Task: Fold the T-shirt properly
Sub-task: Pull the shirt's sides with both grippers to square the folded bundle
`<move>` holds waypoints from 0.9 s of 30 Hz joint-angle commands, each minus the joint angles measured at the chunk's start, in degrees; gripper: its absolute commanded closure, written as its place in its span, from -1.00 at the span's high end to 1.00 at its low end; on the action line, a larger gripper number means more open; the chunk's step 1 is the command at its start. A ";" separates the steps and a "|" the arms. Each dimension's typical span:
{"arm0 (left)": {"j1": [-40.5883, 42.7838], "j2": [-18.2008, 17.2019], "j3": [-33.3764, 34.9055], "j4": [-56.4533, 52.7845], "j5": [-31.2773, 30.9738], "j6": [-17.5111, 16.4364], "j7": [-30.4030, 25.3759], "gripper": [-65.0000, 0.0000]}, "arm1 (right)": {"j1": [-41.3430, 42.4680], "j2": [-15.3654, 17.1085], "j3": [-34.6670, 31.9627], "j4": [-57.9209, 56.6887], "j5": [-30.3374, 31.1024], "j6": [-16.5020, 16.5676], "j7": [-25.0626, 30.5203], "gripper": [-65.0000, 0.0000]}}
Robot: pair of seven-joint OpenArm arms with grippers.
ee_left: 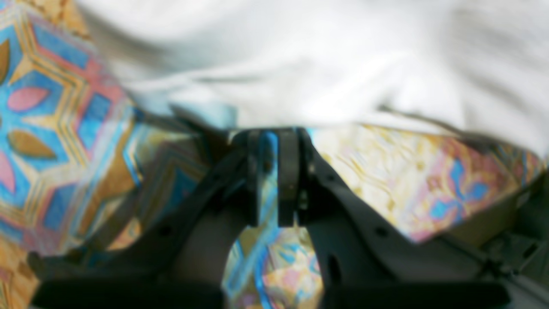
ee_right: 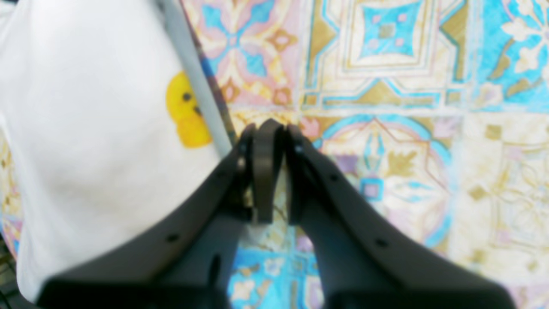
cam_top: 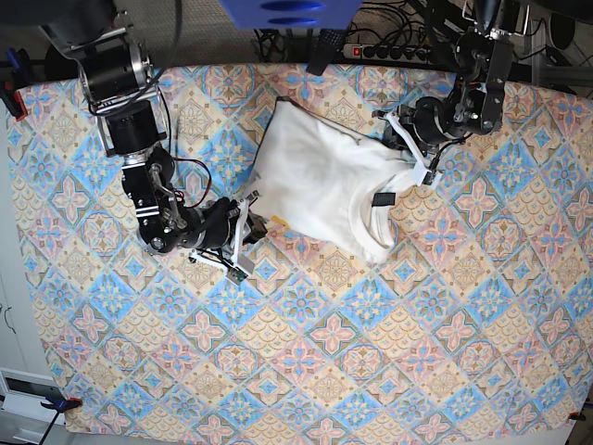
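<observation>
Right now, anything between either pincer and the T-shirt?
Nothing visible. The left pincer sits at the T-shirt's edge on the base view's right, the right pincer at its edge on that view's left. Both look shut on the cloth.

The base view is looking straight down from high above; both wrist views are peering close along their fingers. All are sharing the T-shirt (cam_top: 324, 181) edge.

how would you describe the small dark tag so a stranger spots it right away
On the patterned tablecloth, find the white shirt near the top middle. The tag lies at its right end by the collar, the only dark patch on plain white cloth.
</observation>
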 commanded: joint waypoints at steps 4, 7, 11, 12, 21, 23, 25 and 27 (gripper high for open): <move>-2.34 1.41 -0.13 -3.72 -0.26 -0.29 -3.20 -0.85 | 3.32 0.31 -0.35 -3.89 0.75 0.12 3.31 -0.86; -5.07 2.73 0.31 -7.50 -0.26 -0.29 -3.90 -0.85 | 3.41 0.31 -0.35 -5.73 0.75 0.12 3.40 -0.86; -8.85 3.00 3.12 -11.45 -0.26 -0.29 -5.93 -0.85 | 2.97 0.48 -0.44 -5.64 0.75 0.12 2.26 -0.87; -9.99 3.00 4.26 -12.51 -0.26 -0.29 -6.63 -0.85 | 2.27 0.48 -0.44 -5.56 0.75 0.12 1.29 -0.87; -20.54 7.48 9.45 -21.48 -0.26 -0.21 -9.35 -0.85 | -8.98 6.81 0.09 8.51 0.84 0.12 0.23 -0.87; -23.18 8.89 9.63 -24.11 -0.26 -0.21 -10.06 -0.85 | -10.39 8.40 1.06 10.97 0.84 0.12 0.23 -0.87; -25.55 10.65 9.63 -26.57 0.36 -0.21 -10.15 -0.85 | -12.24 9.54 4.49 13.17 0.84 0.12 0.23 -0.87; -27.40 12.40 10.86 -28.07 2.56 -0.21 -10.23 -0.85 | -14.70 9.63 8.88 14.84 0.84 0.12 0.23 -0.87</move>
